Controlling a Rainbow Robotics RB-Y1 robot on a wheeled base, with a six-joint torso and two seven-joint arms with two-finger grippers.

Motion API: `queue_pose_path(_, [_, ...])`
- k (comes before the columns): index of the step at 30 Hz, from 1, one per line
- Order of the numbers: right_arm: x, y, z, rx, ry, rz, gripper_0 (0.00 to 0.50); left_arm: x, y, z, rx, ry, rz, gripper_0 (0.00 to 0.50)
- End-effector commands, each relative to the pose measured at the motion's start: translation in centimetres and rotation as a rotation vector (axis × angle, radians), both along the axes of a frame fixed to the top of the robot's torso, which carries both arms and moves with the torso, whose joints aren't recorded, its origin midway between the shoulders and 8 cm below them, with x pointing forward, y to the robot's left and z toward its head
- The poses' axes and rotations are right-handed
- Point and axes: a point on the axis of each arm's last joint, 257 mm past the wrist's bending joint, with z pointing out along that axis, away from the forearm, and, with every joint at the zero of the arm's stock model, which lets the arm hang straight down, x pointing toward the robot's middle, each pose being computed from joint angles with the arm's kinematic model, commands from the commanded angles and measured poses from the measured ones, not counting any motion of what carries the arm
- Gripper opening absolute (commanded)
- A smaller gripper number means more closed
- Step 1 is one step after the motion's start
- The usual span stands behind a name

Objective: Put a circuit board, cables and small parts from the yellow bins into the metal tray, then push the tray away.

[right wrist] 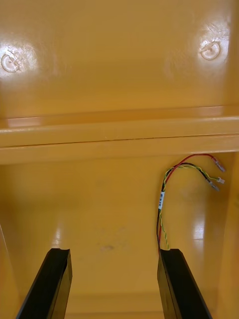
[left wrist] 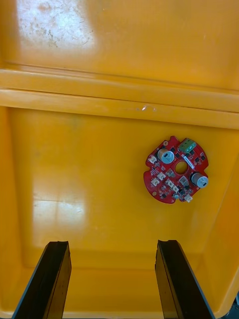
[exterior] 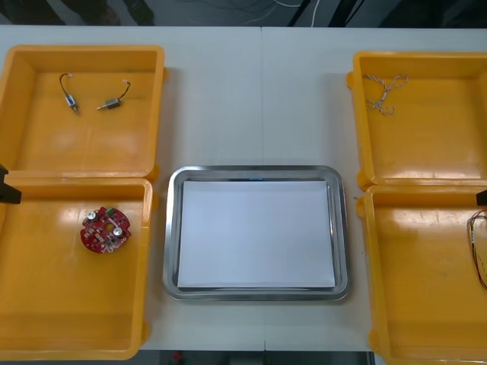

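A round red circuit board (exterior: 106,229) lies in the near left yellow bin (exterior: 46,334). My left gripper (left wrist: 113,244) hangs open above this bin's floor, and the board (left wrist: 175,170) lies a little beyond its fingers, clear of them. A red and yellow cable (exterior: 478,243) lies in the near right bin (exterior: 411,304). My right gripper (right wrist: 114,251) is open over that bin, and the cable (right wrist: 162,199) runs up from beside one fingertip. The metal tray (exterior: 173,228) sits between the bins, white inside and holding nothing.
The far left bin (exterior: 30,152) holds two small metal parts (exterior: 71,97) (exterior: 112,101) with short leads. A pale twisted cable (exterior: 384,93) lies in the far right bin (exterior: 456,152). Bare table lies beyond the tray.
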Motion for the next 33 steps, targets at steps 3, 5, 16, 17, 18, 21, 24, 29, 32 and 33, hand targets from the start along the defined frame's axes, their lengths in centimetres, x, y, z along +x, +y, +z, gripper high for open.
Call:
queue_pose_path(3, [-0.51, -1.05, 0.38, -0.025, 0.008, -0.020, 0.500, -0.06, 1.01, 1.42, 0.068, -0.027, -0.054, 0.500])
queue_pose_path(5, [-0.51, -1.05, 0.38, -0.025, 0.008, -0.020, 0.500, -0.06, 1.01, 1.42, 0.068, -0.027, -0.054, 0.500])
queue_pose_path(16, [-0.51, -1.05, 0.38, -0.025, 0.008, -0.020, 0.500, -0.06, 1.01, 1.42, 0.068, -0.027, -0.054, 0.500])
queue_pose_path(17, [-0.51, -1.05, 0.38, -0.025, 0.008, -0.020, 0.500, -0.06, 1.01, 1.42, 0.068, -0.027, -0.054, 0.500])
queue_pose_path(18, [-0.51, -1.05, 0.38, -0.025, 0.008, -0.020, 0.500, -0.06, 1.01, 1.42, 0.068, -0.027, -0.054, 0.500])
queue_pose_path(21, [-0.51, -1.05, 0.38, -0.025, 0.008, -0.020, 0.500, -0.06, 1.01, 1.42, 0.068, -0.027, -0.054, 0.500])
queue_pose_path(24, [-0.51, -1.05, 0.38, -0.025, 0.008, -0.020, 0.500, -0.06, 1.01, 1.42, 0.068, -0.027, -0.054, 0.500])
queue_pose_path(29, [-0.51, -1.05, 0.38, -0.025, 0.008, -0.020, 0.500, -0.06, 1.01, 1.42, 0.068, -0.027, -0.054, 0.500])
queue_pose_path(32, [-0.51, -1.05, 0.38, -0.025, 0.008, -0.020, 0.500, -0.06, 1.01, 1.42, 0.068, -0.027, -0.054, 0.500])
queue_pose_path(33, [-0.51, -1.05, 0.38, -0.025, 0.008, -0.020, 0.500, -0.06, 1.01, 1.42, 0.068, -0.027, -0.054, 0.500])
